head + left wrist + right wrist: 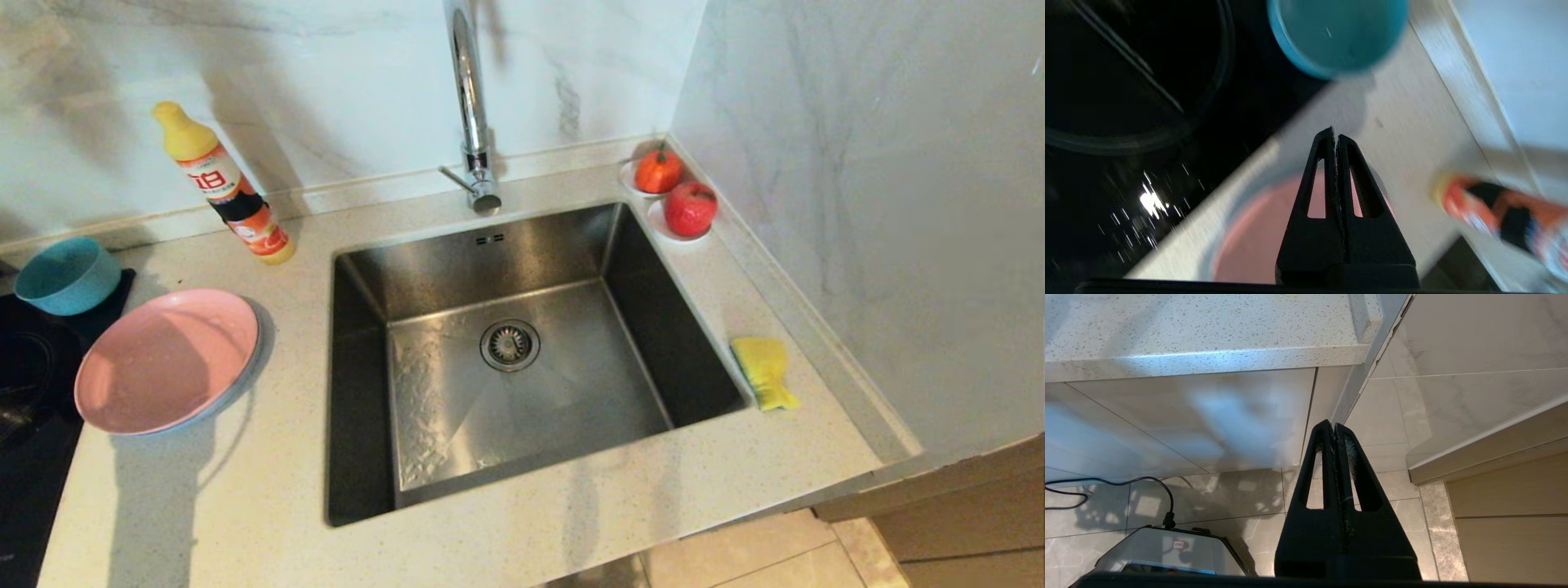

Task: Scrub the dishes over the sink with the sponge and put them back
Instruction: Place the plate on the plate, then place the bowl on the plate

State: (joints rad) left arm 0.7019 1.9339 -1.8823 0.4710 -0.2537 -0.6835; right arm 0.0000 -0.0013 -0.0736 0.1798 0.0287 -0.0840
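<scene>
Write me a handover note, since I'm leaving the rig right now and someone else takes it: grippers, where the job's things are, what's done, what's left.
Left gripper: shut, empty, above the pink plate's edge, left of the sink.
Right gripper: shut, empty, parked in front of the counter edge and higher than its top, over the floor.
Pink plate lies on a pale plate whose rim shows beneath it; teal bowl behind them at the counter's left end.
Sponge: on the counter right of the sink, untouched.
Sink: nothing in the basin.
Done: cannot tell from this moment; nothing is held.
Left, judging by this: pick up sponge and a dish, scrub over the sink, put back.
</scene>
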